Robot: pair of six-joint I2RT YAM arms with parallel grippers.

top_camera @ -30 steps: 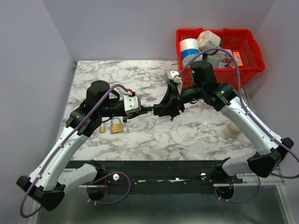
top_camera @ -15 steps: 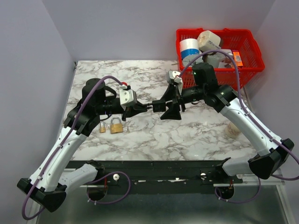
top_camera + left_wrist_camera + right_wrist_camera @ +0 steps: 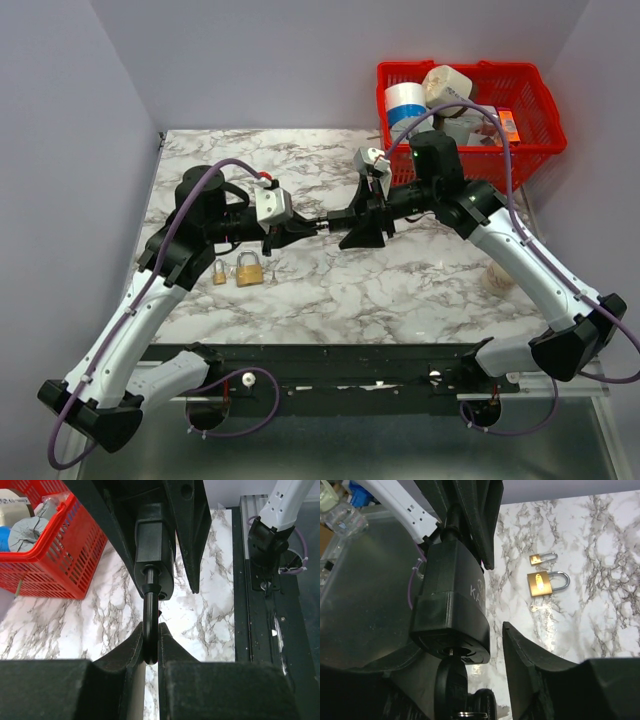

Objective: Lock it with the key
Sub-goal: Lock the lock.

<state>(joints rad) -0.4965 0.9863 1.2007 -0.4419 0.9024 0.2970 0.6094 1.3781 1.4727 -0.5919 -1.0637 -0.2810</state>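
Note:
A black padlock (image 3: 451, 610) hangs in the air between my two grippers, above the marble table (image 3: 420, 280). My left gripper (image 3: 150, 630) is shut on its black shackle (image 3: 149, 605), and the lock body (image 3: 152, 545) points away from it. The key (image 3: 451, 682), with its black head on a ring, sits in the keyhole at the lock's bottom face. My right gripper (image 3: 470, 645) stands open around the key and the lock's end; its right finger (image 3: 535, 670) is apart from the lock. In the top view the lock (image 3: 335, 222) is largely hidden by both grippers.
Two brass padlocks lie on the table below my left arm, a large one (image 3: 249, 270) and a small one (image 3: 219, 273), with a tiny loose key (image 3: 537, 608) beside them. A red basket (image 3: 530, 120) of bottles stands at the back right.
The padlock and both grippers have hardly shifted. My right gripper's jaws have opened off the key and narrowed part way again.

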